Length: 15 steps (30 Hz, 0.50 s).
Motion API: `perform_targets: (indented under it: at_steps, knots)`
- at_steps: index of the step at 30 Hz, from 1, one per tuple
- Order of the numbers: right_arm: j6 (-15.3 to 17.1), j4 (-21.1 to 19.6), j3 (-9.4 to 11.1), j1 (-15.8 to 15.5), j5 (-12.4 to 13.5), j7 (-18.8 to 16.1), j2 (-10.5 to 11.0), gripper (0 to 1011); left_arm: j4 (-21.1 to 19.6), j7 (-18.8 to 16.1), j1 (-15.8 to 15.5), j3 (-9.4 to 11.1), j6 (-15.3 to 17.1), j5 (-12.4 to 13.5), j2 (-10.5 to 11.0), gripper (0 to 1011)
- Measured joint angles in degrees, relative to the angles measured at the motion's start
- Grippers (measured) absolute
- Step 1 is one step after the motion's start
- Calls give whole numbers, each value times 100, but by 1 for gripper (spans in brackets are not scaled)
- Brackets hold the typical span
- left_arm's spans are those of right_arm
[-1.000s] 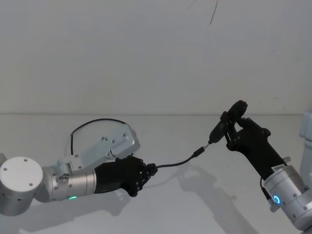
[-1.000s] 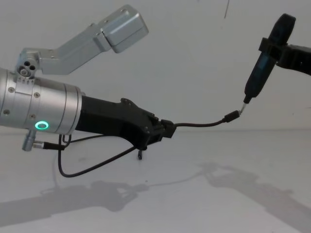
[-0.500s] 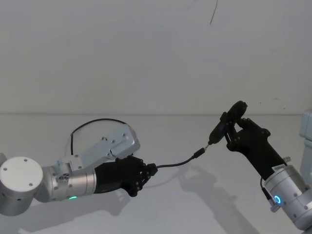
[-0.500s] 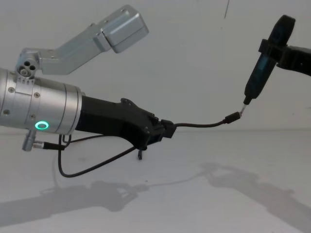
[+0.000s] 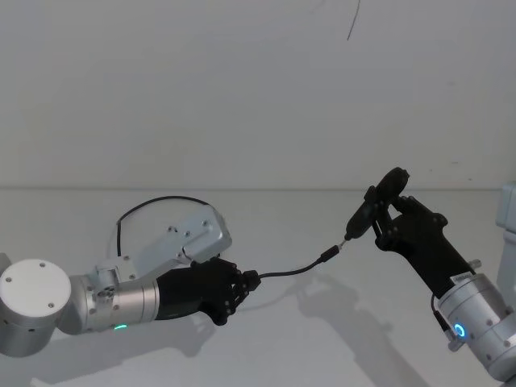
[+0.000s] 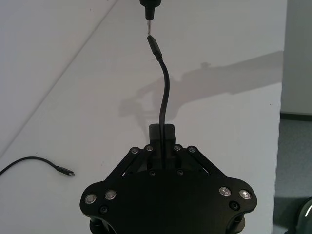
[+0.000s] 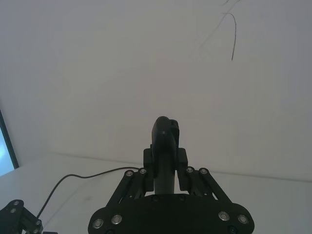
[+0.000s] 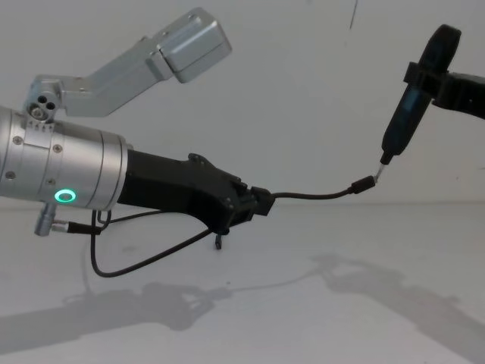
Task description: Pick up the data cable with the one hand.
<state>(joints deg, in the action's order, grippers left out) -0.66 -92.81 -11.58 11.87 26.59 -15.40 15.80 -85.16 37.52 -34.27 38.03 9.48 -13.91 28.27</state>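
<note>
Pinching thin black data cable (image 8: pixel 314 196) (flexible, curved): left gripper (image 8: pixel 261 205).

No text, label or number readable — none anywhere.

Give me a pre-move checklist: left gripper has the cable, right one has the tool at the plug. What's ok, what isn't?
1. Left gripper shut on the data cable: ok, the cord runs straight out from between its fingers.
2. Cable lifted off the table ahead of the gripper: ok, the chest view shows it arcing in the air.
3. Free plug in line with the tool's metal tip: ok, the two sit end to end.
4. Plug actually touching the tip: cannot tell.
5. Right gripper shut on the tool: ok, its fingers clamp the dark body.
6. Rest of the cable free to follow: cannot tell; it loops behind the left arm.
</note>
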Motion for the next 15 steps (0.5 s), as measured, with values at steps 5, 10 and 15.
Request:
perform_targets:
  at_steps: [5,10,15]
  knots:
    - [3,-3,-4,-3,4,4,4,263,0,0,0,0,0,0,0,48]
    - [7,-3,-5,-4,8,6,6,263,0,0,0,0,0,0,0,46]
    - [9,-3,-4,-3,12,8,8,263,0,0,0,0,0,0,0,46]
